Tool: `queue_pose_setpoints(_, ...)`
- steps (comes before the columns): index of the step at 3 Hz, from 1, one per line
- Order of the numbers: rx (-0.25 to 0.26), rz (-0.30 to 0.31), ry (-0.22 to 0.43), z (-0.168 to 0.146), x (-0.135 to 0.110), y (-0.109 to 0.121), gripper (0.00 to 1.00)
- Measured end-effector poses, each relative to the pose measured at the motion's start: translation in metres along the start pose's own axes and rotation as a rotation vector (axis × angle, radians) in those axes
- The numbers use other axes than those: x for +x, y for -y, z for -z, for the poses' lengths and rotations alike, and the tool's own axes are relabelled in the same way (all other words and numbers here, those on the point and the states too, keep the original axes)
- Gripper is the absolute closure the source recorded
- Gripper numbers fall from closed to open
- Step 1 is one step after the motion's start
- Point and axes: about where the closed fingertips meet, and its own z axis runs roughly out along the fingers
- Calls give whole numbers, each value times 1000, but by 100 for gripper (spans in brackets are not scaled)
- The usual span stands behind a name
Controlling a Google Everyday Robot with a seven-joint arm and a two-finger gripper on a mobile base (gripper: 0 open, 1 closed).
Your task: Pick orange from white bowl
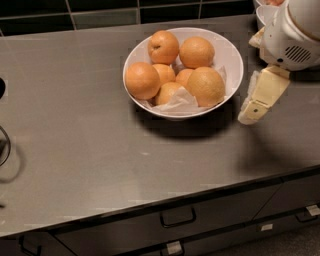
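The white bowl (231,55) sits at the back middle of the grey counter, lined with crumpled white paper and holding several oranges. The orange (206,86), the largest and palest, lies at the bowl's front right. My gripper (251,111) hangs from the white arm at the right edge, its cream fingers pointing down and left, just right of the bowl's rim and above the counter. It holds nothing.
The grey counter (90,130) stretches left and forward of the bowl. A second white bowl (260,11) with reddish fruit peeks in at the top right behind the arm. Dark drawers with handles (177,218) run below the front edge. A dark object (4,145) sits at the left edge.
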Motion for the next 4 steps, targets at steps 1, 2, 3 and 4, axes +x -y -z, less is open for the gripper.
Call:
queue_pose_setpoints(1,18,-49,45,-6,-8,4,0)
queue_pose_setpoints(2,27,-97,101,-15,-18,7,0)
queue_pose_setpoints(3,25,-146,170,-26,-28,8,0)
queue_pose_setpoints(4,-12,-151,278,-33,-40,6,0)
